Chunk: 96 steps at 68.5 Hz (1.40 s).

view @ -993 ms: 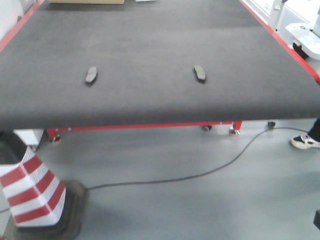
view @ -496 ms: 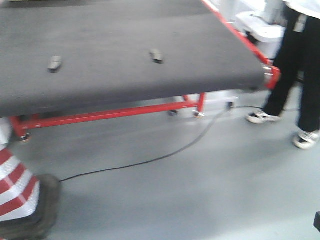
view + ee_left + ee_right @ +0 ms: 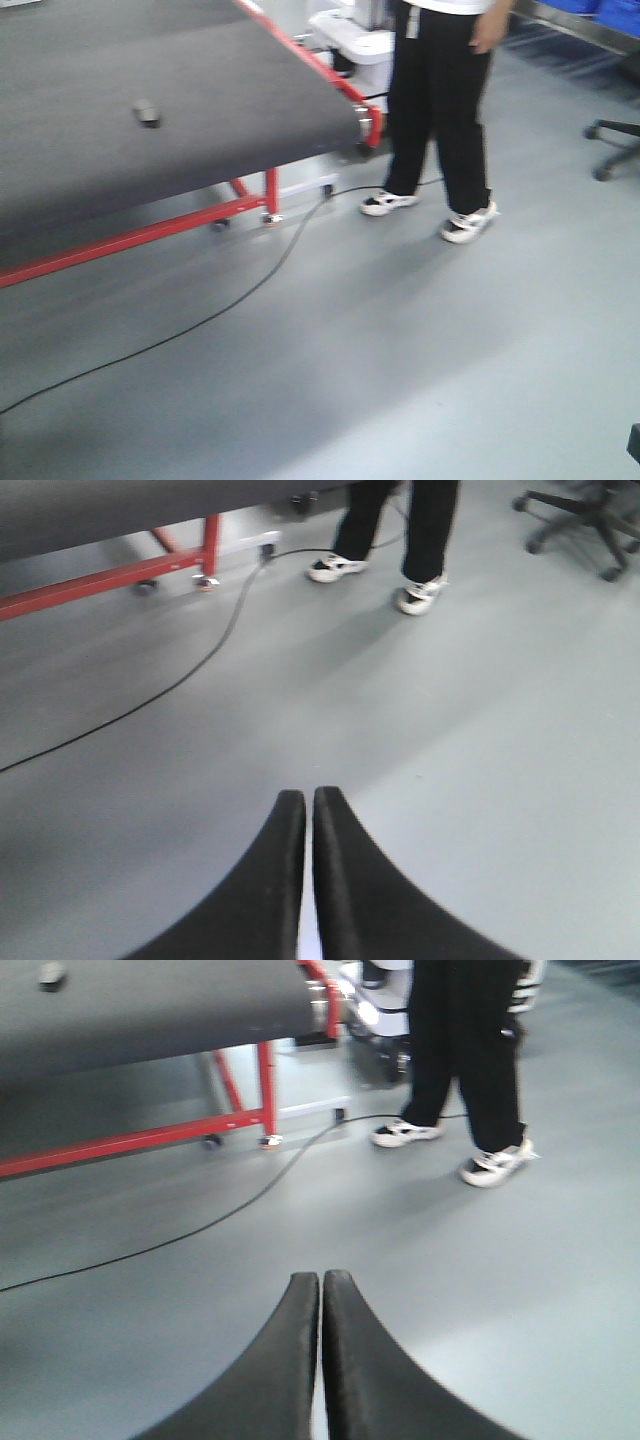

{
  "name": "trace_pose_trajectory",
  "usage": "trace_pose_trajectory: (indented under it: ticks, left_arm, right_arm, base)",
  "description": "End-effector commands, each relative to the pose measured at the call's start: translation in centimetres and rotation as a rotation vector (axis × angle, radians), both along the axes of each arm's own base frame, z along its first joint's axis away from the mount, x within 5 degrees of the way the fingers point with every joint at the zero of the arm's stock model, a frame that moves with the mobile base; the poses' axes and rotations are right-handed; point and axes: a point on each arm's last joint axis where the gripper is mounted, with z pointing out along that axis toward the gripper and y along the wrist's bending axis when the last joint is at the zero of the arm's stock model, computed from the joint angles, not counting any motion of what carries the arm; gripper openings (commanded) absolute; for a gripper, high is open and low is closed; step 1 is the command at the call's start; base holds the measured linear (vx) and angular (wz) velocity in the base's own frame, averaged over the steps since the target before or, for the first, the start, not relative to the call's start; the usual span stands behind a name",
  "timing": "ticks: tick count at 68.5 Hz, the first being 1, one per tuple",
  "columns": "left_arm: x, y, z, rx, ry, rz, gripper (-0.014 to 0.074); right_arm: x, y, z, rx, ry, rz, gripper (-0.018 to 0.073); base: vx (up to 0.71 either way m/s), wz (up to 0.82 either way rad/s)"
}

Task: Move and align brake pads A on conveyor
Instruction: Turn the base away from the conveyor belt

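One dark grey brake pad [image 3: 146,113] lies on the charcoal conveyor [image 3: 230,110] at the upper left of the front view; the same pad [image 3: 52,974] shows at the top left of the right wrist view. My left gripper [image 3: 307,793] is shut with nothing in it, hanging over bare grey floor. My right gripper [image 3: 322,1276] is also shut and empty above the floor. Both grippers are well away from the belt, which sits to their upper left.
A person in black trousers [image 3: 440,110] and white shoes stands by the conveyor's red-framed end [image 3: 365,125]. A black cable [image 3: 200,320] runs across the grey floor. An office chair base [image 3: 615,150] stands at the right.
The view has swung right: the conveyor slid to the upper left, one of the two pads left the frame, the striped cone disappeared, and the person and floor came into view.
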Motion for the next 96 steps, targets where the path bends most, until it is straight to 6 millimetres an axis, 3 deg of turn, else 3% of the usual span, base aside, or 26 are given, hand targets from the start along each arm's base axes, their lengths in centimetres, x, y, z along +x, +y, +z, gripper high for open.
trace_pose_trajectory:
  ticks: [1,96]
  left_arm:
    - [0.36,-0.16,1.22,-0.029,-0.078,-0.003,-0.0006]
    - [0.34,-0.16,1.23,-0.029,-0.078,-0.003,-0.0006]
  right_arm:
    - [0.32,-0.02,1.42,-0.003,-0.088,-0.001,-0.001]
    - [0.32,-0.02,1.41,-0.003,-0.087,-0.001,-0.001]
  base:
    - [0.0,-0.46]
    - [0.15,-0.67]
